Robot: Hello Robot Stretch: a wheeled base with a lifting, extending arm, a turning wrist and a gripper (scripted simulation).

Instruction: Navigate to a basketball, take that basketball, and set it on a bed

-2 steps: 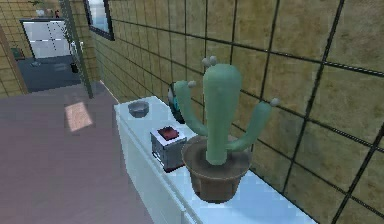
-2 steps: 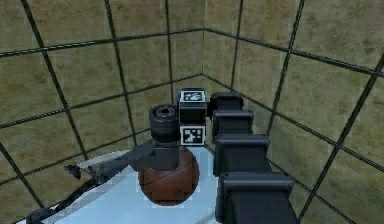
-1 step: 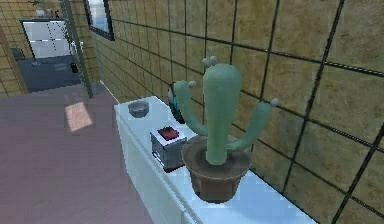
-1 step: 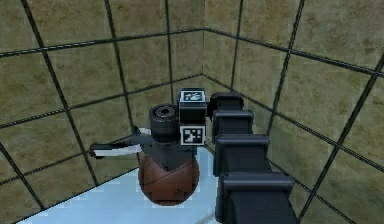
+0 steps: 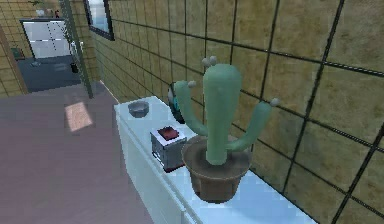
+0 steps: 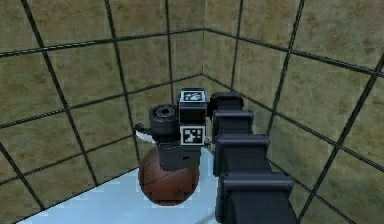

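One round, dark orange-brown basketball [image 6: 166, 186] sits on a pale blue-white countertop [image 6: 80, 205], in a corner of tan tiled walls [image 6: 80, 70]. My dark two-fingered gripper [image 6: 150, 128] shows just above it. I cannot tell how my jaws stand, or whether they hold anything. Ahead, a tall green cactus in a brown pot [image 5: 222, 130] stands on a long white counter [image 5: 262, 205].

Tan tiled walls [image 5: 300, 60], mauve floor [image 5: 60, 170], pale counter [image 5: 140, 150] (long, against the wall)

White counter [image 5: 135, 128]: potted cactus [image 5: 222, 130], silver box [image 5: 167, 143], bowl [image 5: 138, 107]. Basketball [image 6: 165, 182] rests on pale tabletop [image 6: 70, 206].
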